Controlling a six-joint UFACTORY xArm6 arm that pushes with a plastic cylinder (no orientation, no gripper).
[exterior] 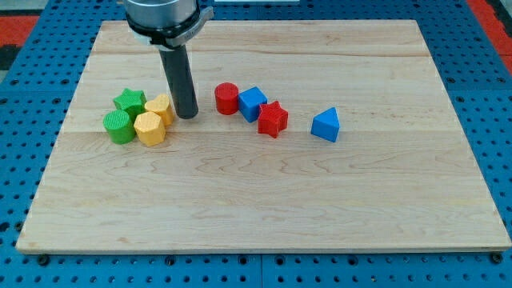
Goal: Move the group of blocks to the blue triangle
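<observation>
Camera view: my tip point(187, 116) stands on the table point(264, 200), at 10 o'clock from the table's middle, just at 3 o'clock of a cluster of four blocks. There is no hand here, only the straight dark rod, and it holds nothing.

The cluster sits at the view's left. The green star point(129, 102) is at its 12 o'clock, the green cylinder point(119, 127) at its 8 o'clock, and two yellow blocks lie on its 3 o'clock side: the upper yellow block point(159, 107), nearly touching my tip, and the lower yellow block point(150, 128), at 8 o'clock of the tip. All four are packed together, touching or nearly so.

At 3 o'clock of the tip, a little apart, is the red cylinder point(227, 98), with the blue cube point(252, 103) touching it at 3 o'clock and the red star point(272, 119) against the cube at 4 o'clock.

The blue triangle point(326, 126) lies alone, at 3 o'clock of the red star and near it, well apart from the cluster.
</observation>
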